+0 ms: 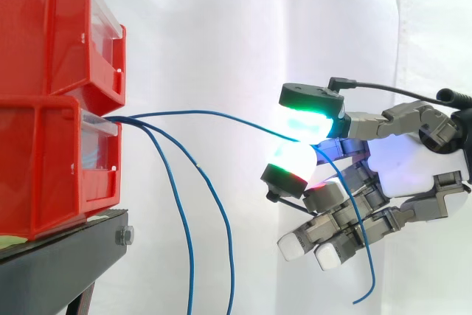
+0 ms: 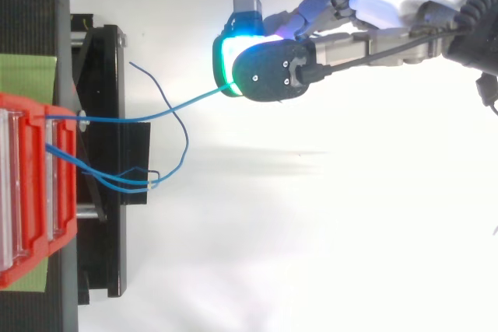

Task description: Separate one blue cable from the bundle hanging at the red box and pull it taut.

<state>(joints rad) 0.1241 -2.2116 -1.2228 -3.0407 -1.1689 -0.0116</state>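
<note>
One blue cable [image 1: 214, 113] is sitting clamped between the glowing fingers [image 1: 306, 122] of the hand [image 1: 413, 167]. It's running nearly level from the lower red box [image 1: 44, 167] across to them, bowing up a bit, so it's not looking taut yet. Its loose tail is dangling below the hand. The other two cables [image 1: 183, 215] are hanging down near the box, apart from the pinched one. The box is lying straight off the fingers along the cable's length, so I'm guessing the pull should be going directly away from it

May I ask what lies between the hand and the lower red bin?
Side view: one blue cable spans it, pinched by the hand; two other cables hang nearer the bin.
</note>
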